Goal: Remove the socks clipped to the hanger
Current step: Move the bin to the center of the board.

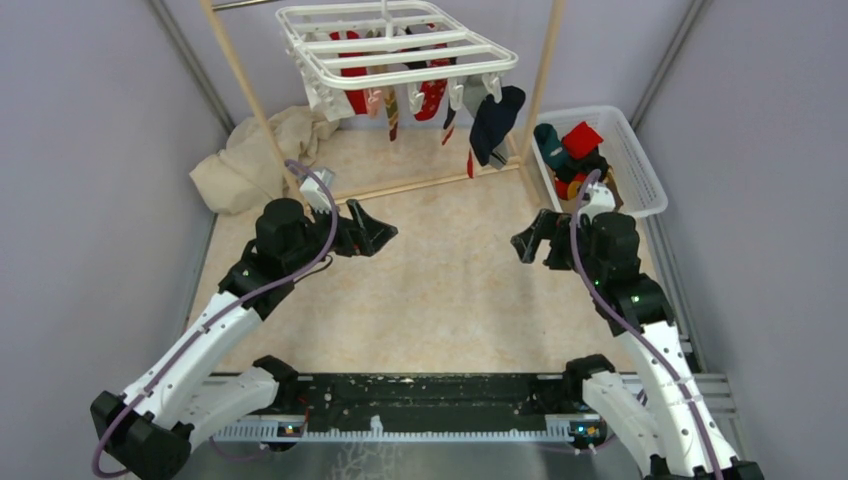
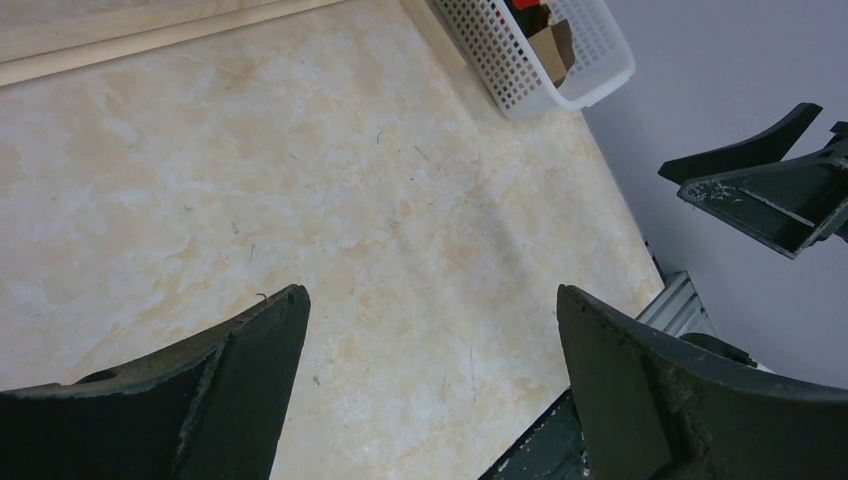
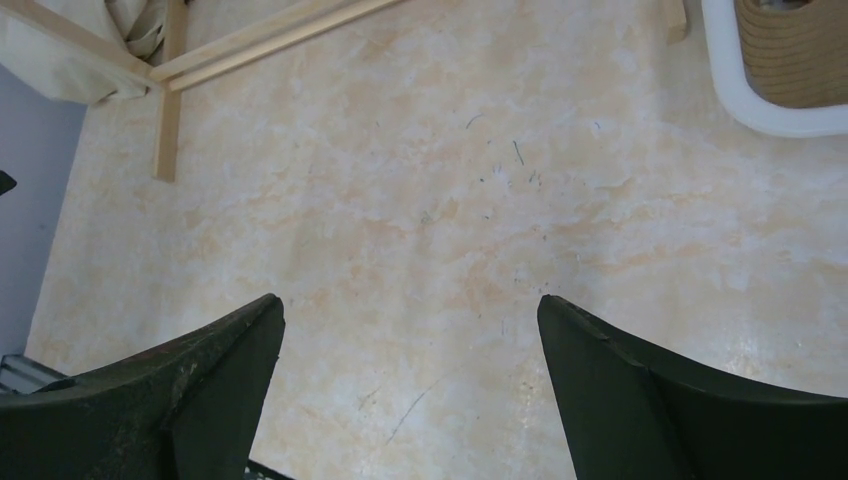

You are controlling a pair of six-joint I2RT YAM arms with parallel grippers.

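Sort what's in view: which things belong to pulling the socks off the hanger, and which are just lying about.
Job in hand: hanger; clipped socks, including a dark navy sock; left tool and right tool, both open.

Lying about: white slatted basket with items in it; beige cloth heap; wooden poles.

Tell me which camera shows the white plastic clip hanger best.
The top external view: the white plastic rectangular hanger hangs in full between the wooden poles, socks clipped beneath. Neither wrist view shows it at all; both look down at the beige tabletop between their own open fingers.
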